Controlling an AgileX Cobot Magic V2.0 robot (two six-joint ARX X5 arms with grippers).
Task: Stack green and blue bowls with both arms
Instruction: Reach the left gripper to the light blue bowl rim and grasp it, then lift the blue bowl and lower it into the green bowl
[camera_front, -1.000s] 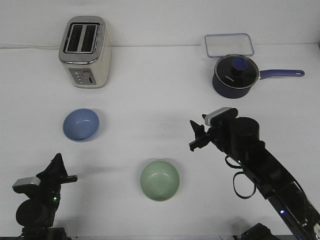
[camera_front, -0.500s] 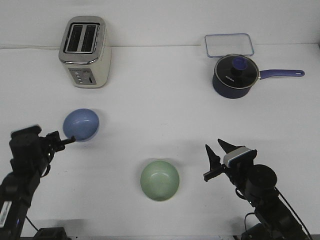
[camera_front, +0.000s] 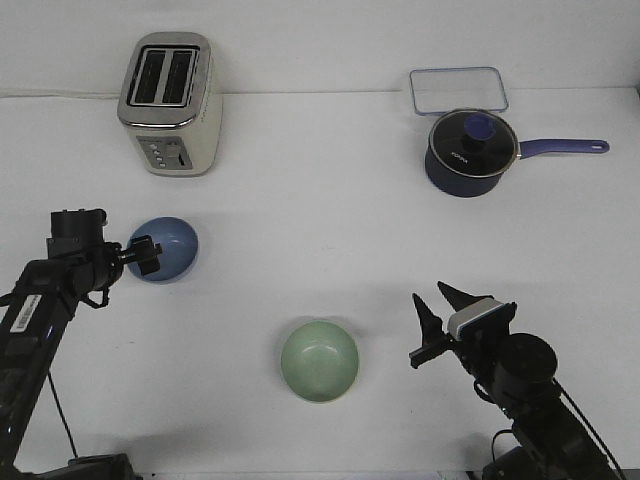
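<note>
The blue bowl (camera_front: 172, 247) sits upright on the white table at the left. My left gripper (camera_front: 146, 254) is at its left rim and overlaps the rim; I cannot tell how its jaws stand. The green bowl (camera_front: 319, 360) sits upright and empty at front centre, apart from the blue one. My right gripper (camera_front: 436, 320) is open and empty, low at the front right, about a bowl's width right of the green bowl, with its fingers pointing left and back.
A cream toaster (camera_front: 170, 102) stands at the back left. A dark navy saucepan (camera_front: 470, 152) with a lid and long handle stands at the back right, with a clear container lid (camera_front: 457, 89) behind it.
My left arm has swung up from the front left corner to the blue bowl's left rim. My right arm has pulled back from mid-table to the front right. Neither bowl has moved.
</note>
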